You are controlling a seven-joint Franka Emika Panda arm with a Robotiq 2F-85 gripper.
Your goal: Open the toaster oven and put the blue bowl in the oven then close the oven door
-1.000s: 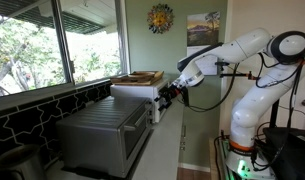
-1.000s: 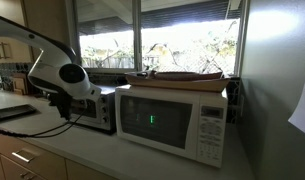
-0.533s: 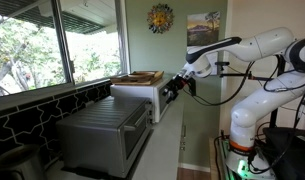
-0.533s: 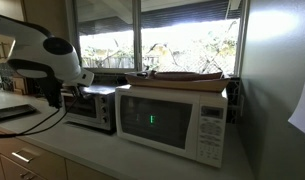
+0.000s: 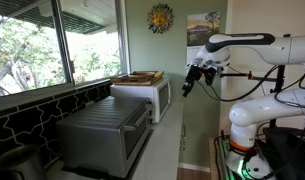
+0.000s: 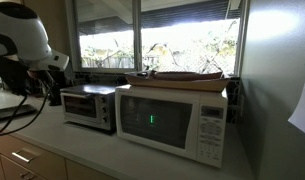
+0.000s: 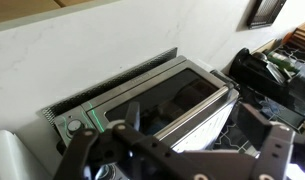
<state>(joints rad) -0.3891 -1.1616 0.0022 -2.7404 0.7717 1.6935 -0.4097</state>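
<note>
On the counter [image 6: 97,147], toaster oven [image 6: 89,108] just beside microwave [image 6: 172,122], tray [image 6: 187,77] atop the microwave.

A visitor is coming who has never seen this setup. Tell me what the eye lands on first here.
The white robot arm stands out, reaching across with its open gripper in the air near the white microwave. Next comes the grey toaster oven, biggest in the foreground, the oven door shut, beside that microwave, which carries a wooden tray on top.
</note>
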